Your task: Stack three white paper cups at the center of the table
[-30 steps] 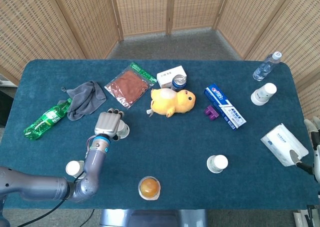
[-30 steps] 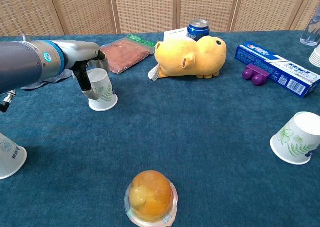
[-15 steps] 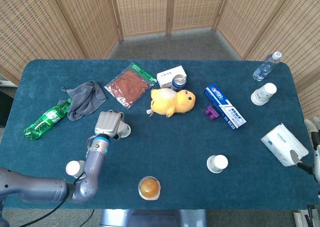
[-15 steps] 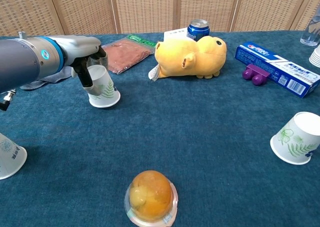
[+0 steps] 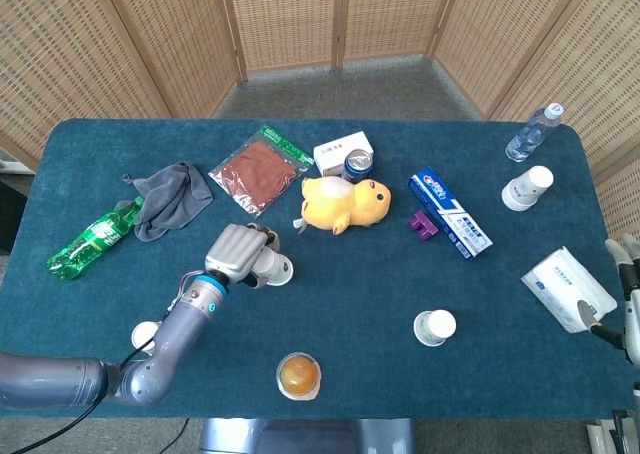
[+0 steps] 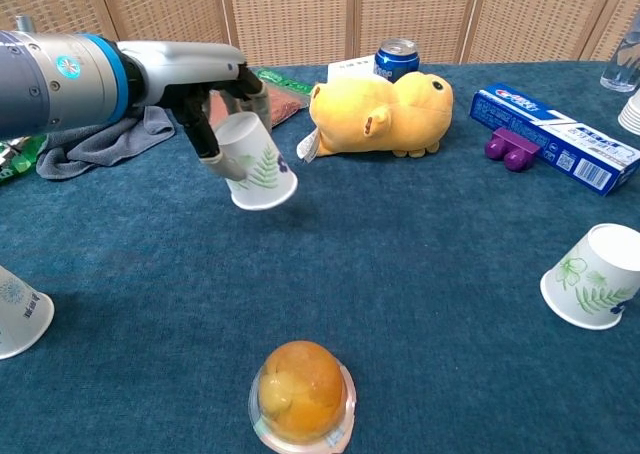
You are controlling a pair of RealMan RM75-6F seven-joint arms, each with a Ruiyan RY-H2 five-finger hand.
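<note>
My left hand (image 5: 239,251) (image 6: 212,94) grips a white paper cup (image 5: 273,269) (image 6: 256,162) with a leaf print, lifted off the cloth and tilted, mouth pointing down and to the right. A second cup (image 5: 146,334) (image 6: 18,309) stands upside down near the front left edge. A third cup (image 5: 435,327) (image 6: 593,276) stands upside down at the front right. More cups are stacked (image 5: 527,187) at the far right by the water bottle (image 5: 531,132). Only the fingertips of my right hand (image 5: 626,262) show at the right edge of the head view, held apart with nothing in them.
A jelly cup (image 5: 299,375) (image 6: 301,395) sits near the front edge. A yellow plush (image 5: 343,203) (image 6: 382,113), soda can (image 5: 357,164), toothpaste box (image 5: 450,214), purple block (image 5: 423,224), red snack bag (image 5: 260,174), grey cloth (image 5: 172,199), green bottle (image 5: 93,239) and tissue pack (image 5: 567,289) lie around.
My left hand has lifted the leaf-print cup off the table and carried it to the right, tilting it. The other cups have not moved.
</note>
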